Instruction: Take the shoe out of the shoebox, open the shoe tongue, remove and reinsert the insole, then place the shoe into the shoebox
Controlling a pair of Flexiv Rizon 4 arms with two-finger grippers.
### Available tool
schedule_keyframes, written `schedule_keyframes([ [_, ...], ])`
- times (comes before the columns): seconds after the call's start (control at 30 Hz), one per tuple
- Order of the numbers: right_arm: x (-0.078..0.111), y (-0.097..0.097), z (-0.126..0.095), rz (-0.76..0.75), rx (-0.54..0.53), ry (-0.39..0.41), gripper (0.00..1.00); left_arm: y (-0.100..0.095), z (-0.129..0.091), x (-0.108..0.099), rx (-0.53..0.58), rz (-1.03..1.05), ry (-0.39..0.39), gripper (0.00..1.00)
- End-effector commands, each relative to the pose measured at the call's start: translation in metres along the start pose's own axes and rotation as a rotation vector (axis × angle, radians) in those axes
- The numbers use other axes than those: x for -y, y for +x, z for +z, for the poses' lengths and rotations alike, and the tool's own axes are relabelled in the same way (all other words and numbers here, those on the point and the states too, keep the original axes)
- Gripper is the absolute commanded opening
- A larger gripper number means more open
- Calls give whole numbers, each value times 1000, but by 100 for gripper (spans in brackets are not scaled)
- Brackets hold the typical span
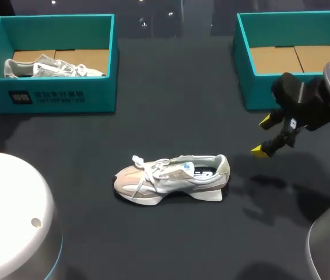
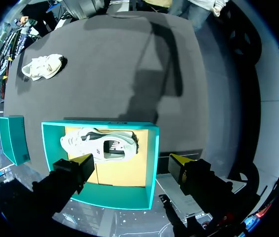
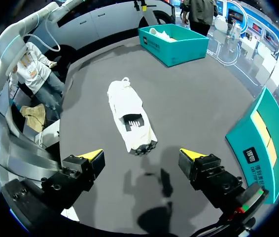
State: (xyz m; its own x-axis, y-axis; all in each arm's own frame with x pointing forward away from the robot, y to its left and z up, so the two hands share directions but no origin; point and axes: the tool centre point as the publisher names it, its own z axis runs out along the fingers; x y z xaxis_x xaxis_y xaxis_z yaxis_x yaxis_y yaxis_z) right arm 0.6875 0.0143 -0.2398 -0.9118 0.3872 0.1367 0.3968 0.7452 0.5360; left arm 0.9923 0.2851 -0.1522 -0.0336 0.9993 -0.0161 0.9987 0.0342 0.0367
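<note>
Shoe (image 1: 171,178) upright on the table (image 1: 171,105), toe toward my left
My right pincer (image 1: 263,136) hangs wide open near its heel; my left pincer (image 2: 132,160) gapes above the left shoebox (image 2: 153,153), where a second shoe (image 2: 100,145) lies

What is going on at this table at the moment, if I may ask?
A pale sneaker stands on the dark table between two teal shoeboxes, and nothing is holding it. The right gripper hangs open beside its heel end. The left gripper is open above the left shoebox, which holds a second sneaker. The right shoebox shows only its cardboard floor.
</note>
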Motion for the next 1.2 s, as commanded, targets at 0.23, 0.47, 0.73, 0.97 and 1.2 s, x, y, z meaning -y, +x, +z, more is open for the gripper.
schedule_keyframes([
  [0.23,19,5,2,-67,16,-173,100,0,-1,-1,-2,1,1,100],
  [0.47,71,-7,18,-162,10,-290,100,0,-1,-1,-2,1,1,100],
  [0.73,92,-18,35,-285,-37,-360,100,0,-1,-1,-2,1,1,100],
  [0.97,104,-30,48,-304,-32,-387,100,0,-1,-1,-2,1,1,100],
  [1.2,114,-43,58,-282,-44,-417,100,0,-1,-1,-2,1,1,100],
])
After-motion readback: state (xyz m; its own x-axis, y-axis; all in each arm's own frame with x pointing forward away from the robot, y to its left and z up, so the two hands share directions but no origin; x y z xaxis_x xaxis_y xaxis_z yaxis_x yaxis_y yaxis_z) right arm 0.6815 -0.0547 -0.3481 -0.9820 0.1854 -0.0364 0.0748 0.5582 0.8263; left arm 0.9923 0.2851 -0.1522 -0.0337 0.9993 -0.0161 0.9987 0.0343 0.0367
